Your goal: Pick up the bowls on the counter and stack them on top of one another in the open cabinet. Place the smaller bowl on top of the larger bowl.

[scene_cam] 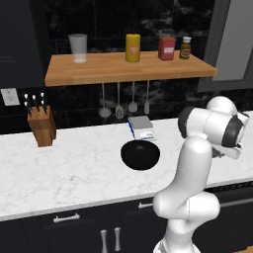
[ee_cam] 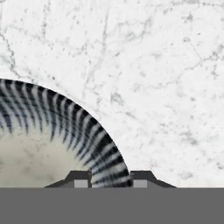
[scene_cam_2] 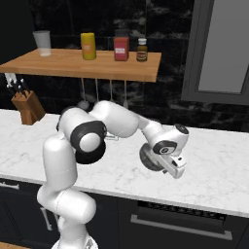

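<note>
smaller bowl [scene_cam_2: 148,160] mostly behind wrist; cut by hand-view edge

2 bowls [scene_cam: 140,154] [scene_cam_2: 151,159], 4 shelf items [scene_cam: 132,48], 1 knife block [scene_cam: 42,126].

The larger bowl [scene_cam: 140,154] sits mid-worktop [scene_cam: 69,168], a knife block [scene_cam: 42,126] far to its left, beneath the open cabinet [scene_cam: 123,69] carrying a tumbler [scene_cam: 78,48] and canister [scene_cam: 132,48].

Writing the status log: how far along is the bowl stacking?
Done: nothing; the wooden shelf holds no bowl. In hand: gripper straddles the smaller bowl's rim on the counter, not visibly clamped. Left: shelve the black bowl, then the smaller one on top.
</note>
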Available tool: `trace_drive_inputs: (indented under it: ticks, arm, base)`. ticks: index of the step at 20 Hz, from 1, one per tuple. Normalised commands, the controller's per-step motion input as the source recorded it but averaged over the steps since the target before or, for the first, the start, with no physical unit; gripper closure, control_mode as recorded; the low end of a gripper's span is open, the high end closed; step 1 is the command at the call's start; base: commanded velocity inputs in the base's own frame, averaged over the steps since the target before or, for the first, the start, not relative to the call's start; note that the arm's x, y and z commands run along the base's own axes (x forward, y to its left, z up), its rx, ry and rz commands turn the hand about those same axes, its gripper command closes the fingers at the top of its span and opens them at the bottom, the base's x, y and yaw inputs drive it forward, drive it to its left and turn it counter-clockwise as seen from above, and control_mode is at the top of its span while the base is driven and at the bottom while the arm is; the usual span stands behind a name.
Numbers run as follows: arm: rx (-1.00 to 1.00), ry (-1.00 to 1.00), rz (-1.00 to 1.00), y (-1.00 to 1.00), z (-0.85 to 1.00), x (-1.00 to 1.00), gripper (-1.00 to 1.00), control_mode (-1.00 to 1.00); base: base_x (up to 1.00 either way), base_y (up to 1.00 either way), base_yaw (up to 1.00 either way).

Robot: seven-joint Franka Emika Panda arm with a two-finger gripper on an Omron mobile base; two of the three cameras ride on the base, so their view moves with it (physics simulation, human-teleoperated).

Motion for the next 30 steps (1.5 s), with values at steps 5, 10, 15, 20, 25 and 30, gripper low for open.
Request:
trace_drive_inputs:
  ticks: [5, 10, 15, 20, 25, 30]
  arm:
    - [0.04, -0.16, 0.0, 0.0, 0.43, -0.07, 1.0, -1.0]
    - [0.04, -0.3, 0.0, 0.16, 0.74, -0.29, 1.0, -1.0]
    - [0.0, -0.37, 0.0, 0.7, 0.75, -0.49, 1.0, -1.0]
    - [0.0, -0.35, 0.0, 1.0, 0.77, -0.45, 1.0, -1.0]
    - [-0.01, -0.22, 0.0, 1.0, 0.62, -0.24, 1.0, -1.0]
    - [-0.15, -0.03, 0.02, 1.0, 0.56, -0.08, 1.0, -1.0]
  base:
    - [0.0, 0.0, 0.0]
    - [0.0, 0.0, 0.0]
    - [0.0, 0.0, 0.0]
    - [0.0, 0.0, 0.0]
    - [0.0, 0.0, 0.0]
    - [0.0, 0.0, 0.0]
